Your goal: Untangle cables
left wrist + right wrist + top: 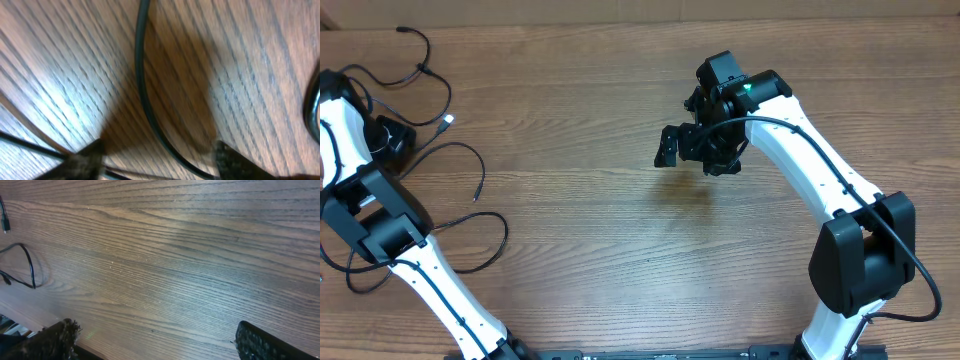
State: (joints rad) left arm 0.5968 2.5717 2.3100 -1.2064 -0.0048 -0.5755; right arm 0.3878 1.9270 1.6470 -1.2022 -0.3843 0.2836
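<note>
Cables spread in loose loops on the counter, some crossings left to clear; left claw gapes astride one strand, right claw wide open, empty.

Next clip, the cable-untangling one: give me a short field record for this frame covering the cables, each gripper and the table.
cables: black, in loose loops on the left side, not bundled
silvery plug: lying among those loops
left gripper: open, low over the wood, one cable running between its fingers
right gripper: open, empty, above bare wood, well clear of the cables
table: brown wood grain
</note>
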